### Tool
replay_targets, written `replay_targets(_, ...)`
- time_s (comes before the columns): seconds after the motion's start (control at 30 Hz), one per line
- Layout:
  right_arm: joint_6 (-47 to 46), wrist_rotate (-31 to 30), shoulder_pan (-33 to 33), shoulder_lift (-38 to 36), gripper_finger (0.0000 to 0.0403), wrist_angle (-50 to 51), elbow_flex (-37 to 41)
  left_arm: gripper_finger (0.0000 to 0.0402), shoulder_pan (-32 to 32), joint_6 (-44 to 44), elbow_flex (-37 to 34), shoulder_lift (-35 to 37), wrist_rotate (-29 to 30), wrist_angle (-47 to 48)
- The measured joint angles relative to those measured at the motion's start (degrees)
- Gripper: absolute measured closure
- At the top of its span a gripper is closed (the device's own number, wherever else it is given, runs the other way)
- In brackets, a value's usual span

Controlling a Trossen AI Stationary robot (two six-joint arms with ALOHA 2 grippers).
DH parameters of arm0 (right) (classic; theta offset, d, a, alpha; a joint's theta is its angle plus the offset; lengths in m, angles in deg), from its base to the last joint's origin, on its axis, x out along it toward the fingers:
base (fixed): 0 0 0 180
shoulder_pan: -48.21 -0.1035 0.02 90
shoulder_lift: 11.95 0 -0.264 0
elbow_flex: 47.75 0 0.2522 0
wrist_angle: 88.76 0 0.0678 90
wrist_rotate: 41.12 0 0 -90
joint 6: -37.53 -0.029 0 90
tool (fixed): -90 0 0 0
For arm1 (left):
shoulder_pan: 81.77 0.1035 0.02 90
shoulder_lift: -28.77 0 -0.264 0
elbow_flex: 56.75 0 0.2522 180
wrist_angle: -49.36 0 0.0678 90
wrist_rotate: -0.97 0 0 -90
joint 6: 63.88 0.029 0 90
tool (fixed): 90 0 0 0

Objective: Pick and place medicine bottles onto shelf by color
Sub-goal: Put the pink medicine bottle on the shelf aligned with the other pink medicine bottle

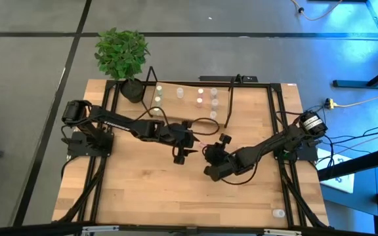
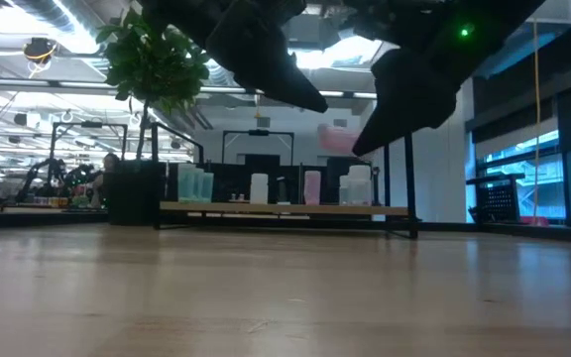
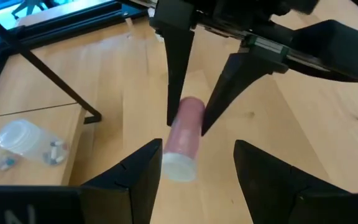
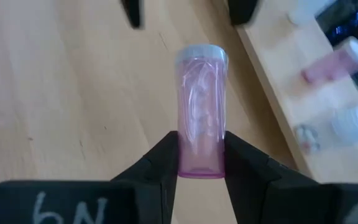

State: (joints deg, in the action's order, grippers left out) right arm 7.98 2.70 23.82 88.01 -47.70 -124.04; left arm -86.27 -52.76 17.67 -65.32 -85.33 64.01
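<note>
right pincer (image 4: 201, 163) grips pink bottle (image 4: 201, 112) base; left pincer (image 3: 194, 168) open nearby.

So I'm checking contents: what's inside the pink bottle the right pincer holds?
Through the pink bottle, clamped in the right pincer, pale shapes show faintly, possibly pills. Its base end, between the fingers, is visible.

Pink bottle clamped in the right gripper

The right gripper (image 4: 201, 163) pinches a pink medicine bottle (image 4: 200, 112) at its base between two dark fingers (image 4: 161, 163), its pale cap pointing away, above the wooden tabletop (image 4: 61, 81). Beside it, on the shelf (image 4: 278, 93), lie another pink bottle (image 4: 334, 59) and a clear bottle (image 4: 353, 121).
</note>
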Motion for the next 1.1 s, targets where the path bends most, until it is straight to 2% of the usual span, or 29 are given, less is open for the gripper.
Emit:
replay_targets(0.17,3.0,-0.7,-0.2,0.0,0.0290,-1.7,0.0,0.0208,0.0,0.0,0.0,0.0,0.3,0.8)
replay_targets(0.33,2.9,-0.7,-0.2,0.0,0.0290,-1.7,0.0,0.0208,0.0,-0.2,0.0,0.0,5.6,0.8)
replay_targets(0.5,2.9,-0.7,-0.2,0.0,0.0290,-1.8,0.0,0.0208,0.1,-5.4,0.0,0.0,7.8,1.9)
replay_targets(0.77,2.8,-0.7,-0.2,0.0,0.0290,-1.9,0.0,0.0208,-0.3,-1.8,0.0,0.0,7.7,3.2)
replay_targets(1.1,3.6,-0.9,-0.2,0.0,0.0290,-2.4,0.0,0.0208,-0.4,-1.7,0.0,0.0,1.2,3.4)
